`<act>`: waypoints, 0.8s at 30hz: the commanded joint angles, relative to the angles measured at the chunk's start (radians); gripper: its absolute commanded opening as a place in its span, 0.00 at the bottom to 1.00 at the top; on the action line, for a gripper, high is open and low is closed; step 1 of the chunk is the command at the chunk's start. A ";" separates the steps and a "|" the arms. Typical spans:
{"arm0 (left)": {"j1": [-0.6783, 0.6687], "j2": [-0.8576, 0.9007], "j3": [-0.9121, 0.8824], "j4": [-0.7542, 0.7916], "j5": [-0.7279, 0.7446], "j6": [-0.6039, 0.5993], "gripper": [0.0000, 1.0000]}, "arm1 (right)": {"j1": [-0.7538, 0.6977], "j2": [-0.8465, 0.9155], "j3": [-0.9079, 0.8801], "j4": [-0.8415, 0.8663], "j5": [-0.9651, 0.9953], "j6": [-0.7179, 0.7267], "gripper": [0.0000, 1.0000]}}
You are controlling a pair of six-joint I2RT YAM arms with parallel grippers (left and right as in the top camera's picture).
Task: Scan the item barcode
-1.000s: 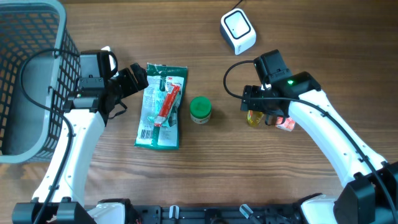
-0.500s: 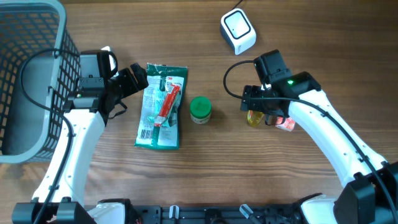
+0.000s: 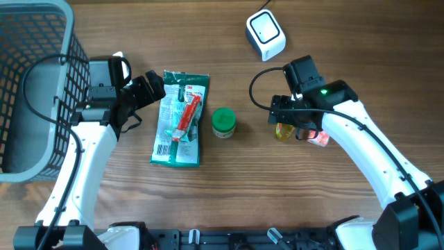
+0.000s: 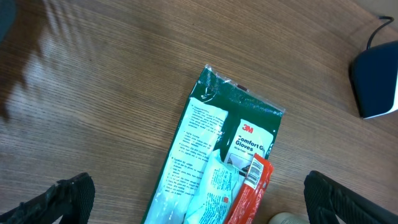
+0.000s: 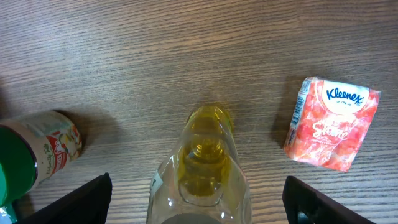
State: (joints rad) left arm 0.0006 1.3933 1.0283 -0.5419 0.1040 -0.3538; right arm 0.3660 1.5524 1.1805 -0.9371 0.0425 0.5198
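Yellow-tinted clear plastic bottle (image 5: 202,155) sits on the wooden surface (image 5: 124,62) inside my right pincer (image 5: 202,198), released and not touching it. I judge it light, stiff and slippery; I'd clamp mid-body. My left pincer (image 4: 202,199) hangs released over the green glove packet (image 4: 230,155).

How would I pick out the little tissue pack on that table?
Find the white scanner at the far side of the table, then drop toward the near side to the yellow bottle. Just right of it lies the Kleenex pack, the only pink, soft-wrapped item.
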 commanded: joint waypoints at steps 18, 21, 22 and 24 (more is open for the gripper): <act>0.004 -0.013 0.018 0.003 0.011 0.005 1.00 | 0.004 0.013 -0.011 0.009 0.017 0.004 1.00; 0.004 -0.013 0.018 0.003 0.011 0.005 1.00 | 0.004 0.013 -0.011 0.009 0.017 0.004 1.00; 0.004 -0.013 0.018 0.003 0.011 0.005 1.00 | 0.004 0.013 -0.011 0.009 0.017 0.003 1.00; 0.004 -0.013 0.018 0.003 0.011 0.006 1.00 | 0.004 0.013 -0.011 0.009 0.017 0.004 1.00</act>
State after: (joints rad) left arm 0.0006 1.3933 1.0283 -0.5419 0.1040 -0.3538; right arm 0.3660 1.5524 1.1801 -0.9340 0.0437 0.5228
